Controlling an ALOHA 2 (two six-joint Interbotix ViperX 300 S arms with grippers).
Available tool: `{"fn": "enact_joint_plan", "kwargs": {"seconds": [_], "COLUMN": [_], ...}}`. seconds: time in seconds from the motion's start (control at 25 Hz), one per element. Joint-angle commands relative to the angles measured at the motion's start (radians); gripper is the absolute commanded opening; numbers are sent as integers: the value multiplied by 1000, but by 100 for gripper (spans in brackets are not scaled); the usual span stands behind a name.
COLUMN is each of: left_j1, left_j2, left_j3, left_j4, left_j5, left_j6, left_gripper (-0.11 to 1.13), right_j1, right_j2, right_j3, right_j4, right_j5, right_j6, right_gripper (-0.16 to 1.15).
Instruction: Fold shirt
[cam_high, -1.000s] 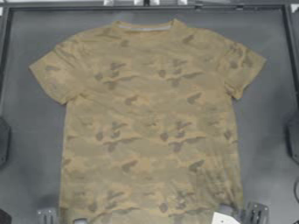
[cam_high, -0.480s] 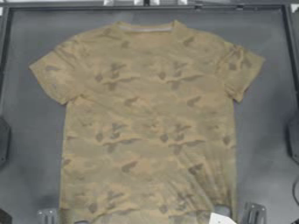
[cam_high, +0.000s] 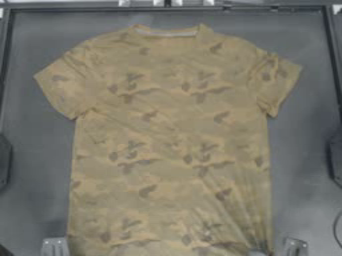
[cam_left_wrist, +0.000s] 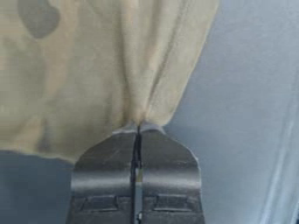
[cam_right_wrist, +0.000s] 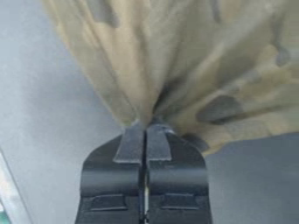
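Though pinched at its hem, tan blotched shirt (cam_high: 170, 140) flat, sleeves spread.

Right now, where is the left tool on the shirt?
The left tool is shut on the shirt at its hem, at the lower left corner in the top view; the fabric bunches into it.

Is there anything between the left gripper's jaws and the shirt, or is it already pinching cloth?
Nothing lies between: in the left wrist view the left gripper is shut on the shirt, cloth bunching at the tips.
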Motion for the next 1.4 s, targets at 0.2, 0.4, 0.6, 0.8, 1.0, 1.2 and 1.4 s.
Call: {"fn": "enact_joint_plan", "kwargs": {"seconds": [0.2,0.4,0.6,0.8,1.0,1.2,1.4], "left_j1": [-66,-110,-135,-163,-166,-163,-143], "left_j2": [-87,-110,-114,-109,-95,-87,-95], "left_j3": [-120,-192,-293,-390,-485,-577,-604], "left_j4": [78,127,167,199,224,270,301], "left_j5": [216,397,552,715,825,950,1019], "left_j6": [-69,-114,-104,-91,-23,58,127], "left_gripper": [4,4,4,4,4,4,4], "right_j1": [58,77,87,104,104,106,94], "right_j2": [-109,-135,-167,-186,-189,-209,-244], "right_j3": [-86,-114,-164,-230,-314,-371,-393], "right_j4": [-114,-152,-175,-199,-210,-222,-279], "right_j5": [207,298,402,526,646,769,850], "right_j6": [63,74,46,17,-60,-115,-183], "right_gripper": [8,8,8,8,8,8,8]}}
